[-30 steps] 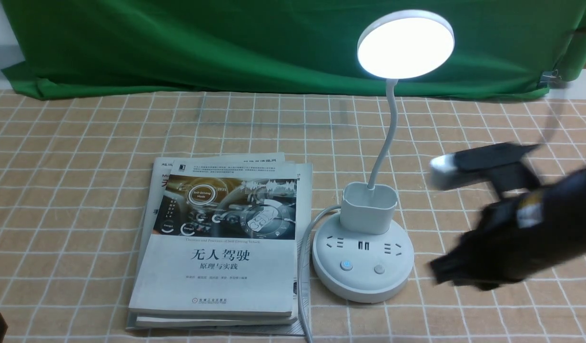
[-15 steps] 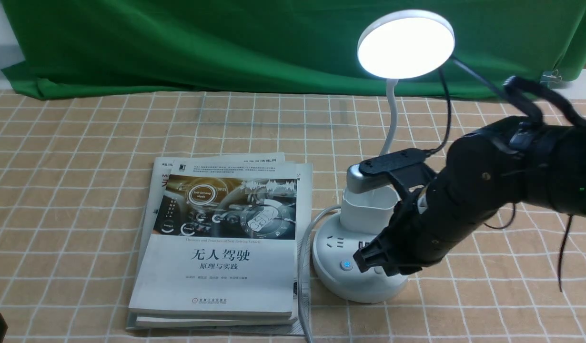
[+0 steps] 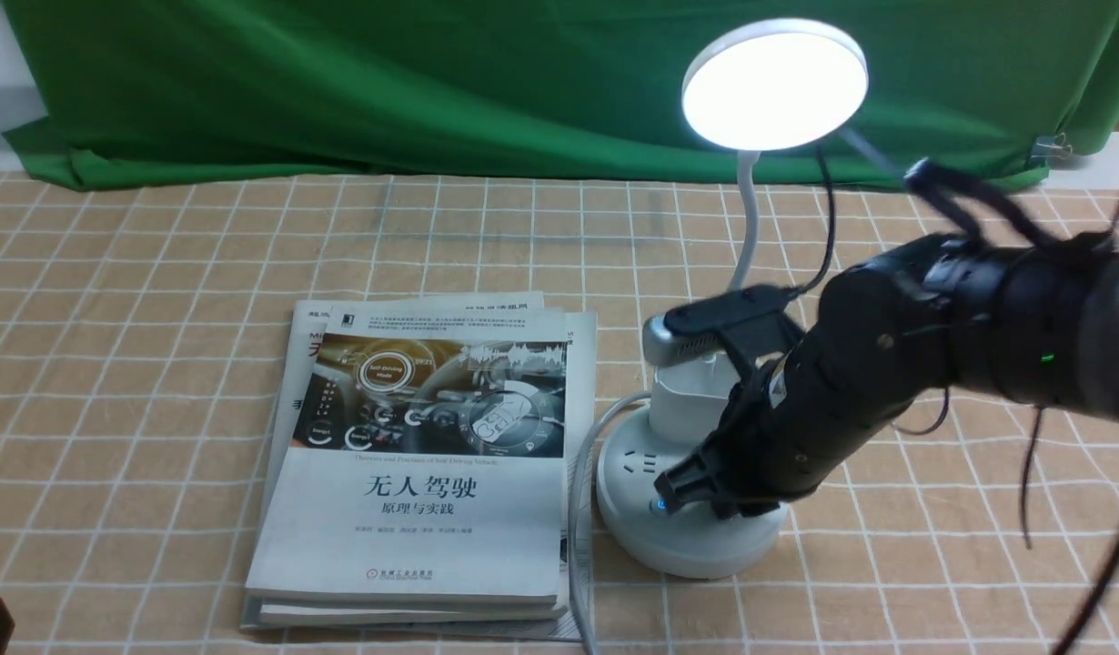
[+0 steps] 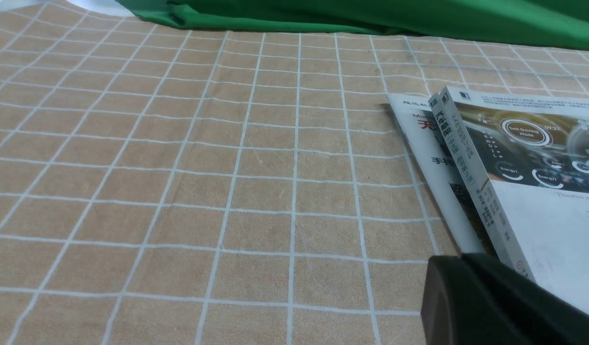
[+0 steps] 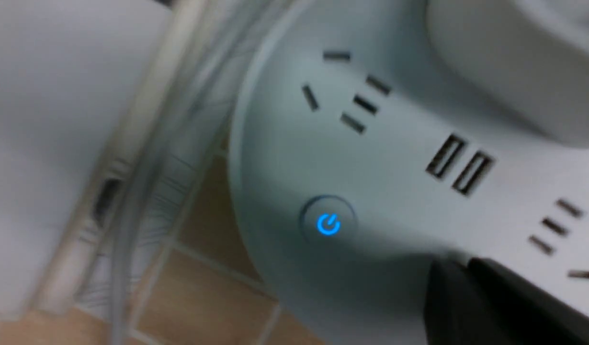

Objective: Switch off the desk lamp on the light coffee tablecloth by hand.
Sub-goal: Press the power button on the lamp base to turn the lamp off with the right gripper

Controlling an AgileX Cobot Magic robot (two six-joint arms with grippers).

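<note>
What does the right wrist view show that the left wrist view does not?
Only the right wrist view: the lamp base, its glowing power button and the grey cable.

Only the left wrist view: the green backdrop and the printed cover picture of the top book.

Both: part of a dark gripper and the checked tablecloth.

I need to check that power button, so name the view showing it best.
The right wrist view: the power button appears large, its blue symbol whole. The front view shows it partly hidden by the right hand; the left wrist view lacks it.
</note>
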